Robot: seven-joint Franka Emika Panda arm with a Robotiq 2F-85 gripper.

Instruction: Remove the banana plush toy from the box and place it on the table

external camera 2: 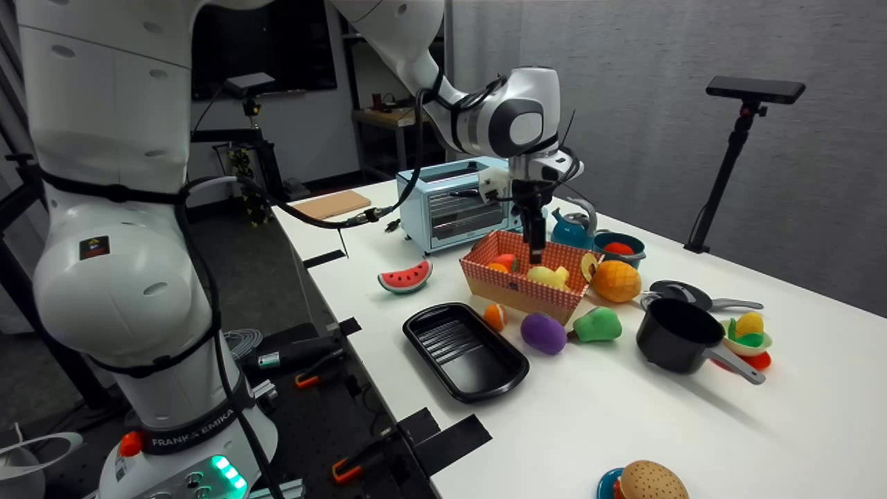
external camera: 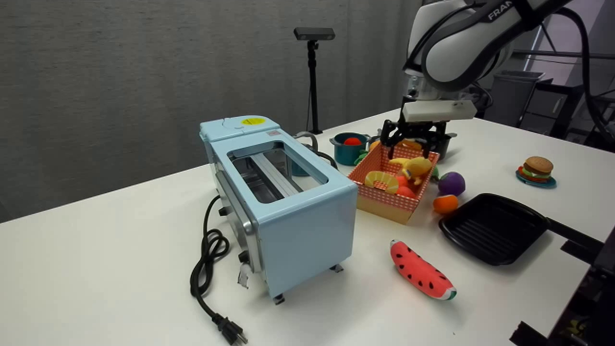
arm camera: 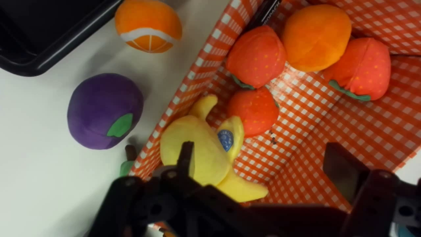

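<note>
The banana plush toy (arm camera: 197,141) is pale yellow with peel flaps and a blue sticker. It lies inside the box (arm camera: 197,70), against one long wall, and shows in both exterior views (external camera: 417,166) (external camera 2: 547,277). The box is orange-checked inside and open on top; it stands on the white table (external camera: 120,269). My gripper (arm camera: 261,158) is open and empty, pointing down over the box. In the wrist view one finger overlaps the banana plush and the other is over the opposite wall; whether a finger touches the plush I cannot tell. An exterior view shows the gripper (external camera 2: 536,253) above the box.
Red strawberry toys (arm camera: 256,56) and an orange toy (arm camera: 317,38) share the box. A purple toy (arm camera: 105,110), small orange (arm camera: 148,26), green pear (external camera 2: 597,324) and black pan (external camera 2: 464,350) lie beside it. The blue toaster (external camera: 307,230) and watermelon plush (external camera: 422,270) stand near.
</note>
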